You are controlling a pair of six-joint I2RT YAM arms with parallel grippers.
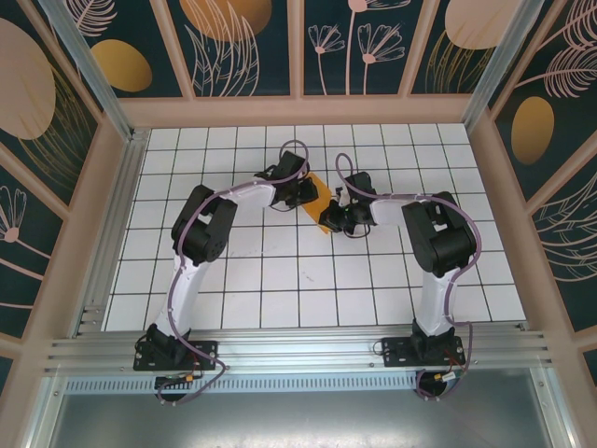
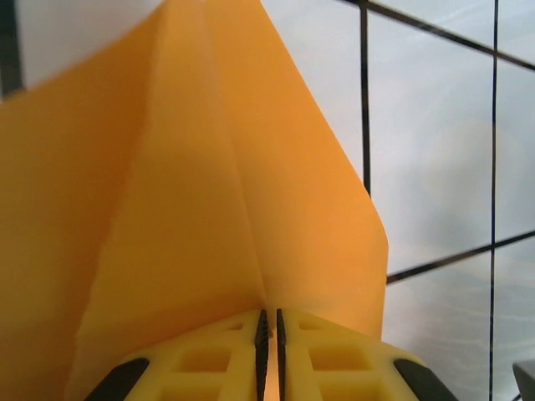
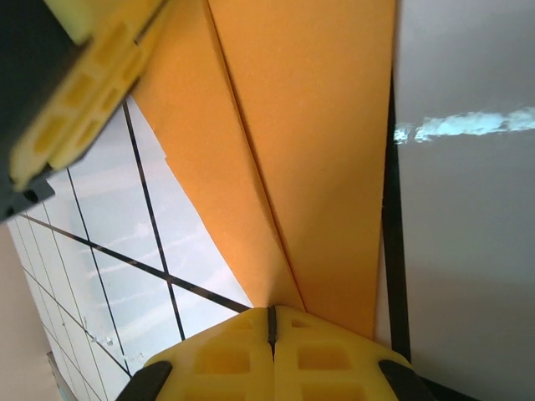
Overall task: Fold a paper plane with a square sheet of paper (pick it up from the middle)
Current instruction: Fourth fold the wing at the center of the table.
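Note:
The paper plane (image 1: 320, 194) is bright orange paper folded along a centre crease, resting on the white grid table between both arms. In the left wrist view the paper plane (image 2: 209, 167) narrows to a point away from me, and my left gripper (image 2: 269, 322) is slightly open at its crease, with a thin slit between the pads. My right gripper (image 3: 271, 317) is shut tight on the other end of the paper plane (image 3: 318, 125). From above, the left gripper (image 1: 304, 194) and the right gripper (image 1: 331, 218) face each other closely.
The white grid table (image 1: 280, 280) lies inside a walled frame with leaf-patterned panels (image 1: 233, 47). The left gripper's yellow fingers (image 3: 84, 92) show at the top left of the right wrist view, close to the paper.

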